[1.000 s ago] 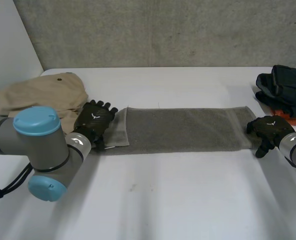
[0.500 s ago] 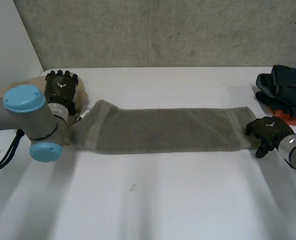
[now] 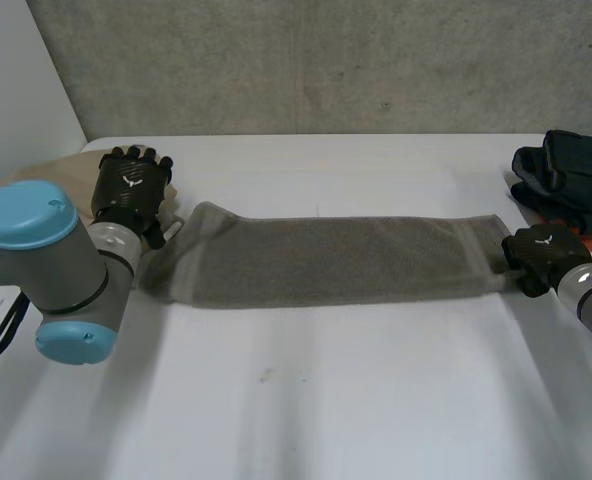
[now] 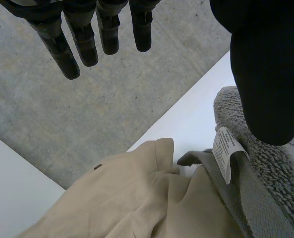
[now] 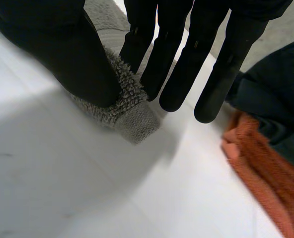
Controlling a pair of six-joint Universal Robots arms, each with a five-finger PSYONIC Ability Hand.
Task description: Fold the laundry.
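A long grey towel (image 3: 336, 260) lies stretched across the table, its left end humped up. My left hand (image 3: 129, 190) hovers open just behind that left end, over the edge of a beige garment (image 3: 61, 168). In the left wrist view its fingers (image 4: 82, 39) are straight, and the towel (image 4: 271, 193) with its white label (image 4: 225, 153) lies under the thumb without being gripped. My right hand (image 3: 541, 258) is at the towel's right end. There its thumb (image 5: 62, 54) and fingers pinch the near right corner of the towel (image 5: 134, 121).
The beige garment (image 4: 137, 198) lies crumpled at the table's back left, touching the towel's end. A pile of dark clothes (image 3: 571, 175) on an orange cloth (image 5: 266, 168) sits right beside my right hand. A concrete wall runs behind the table.
My left hand let go of the towel's folded left end and moved back over the beige garment; that end now lies humped. My right hand closed on the right corner.
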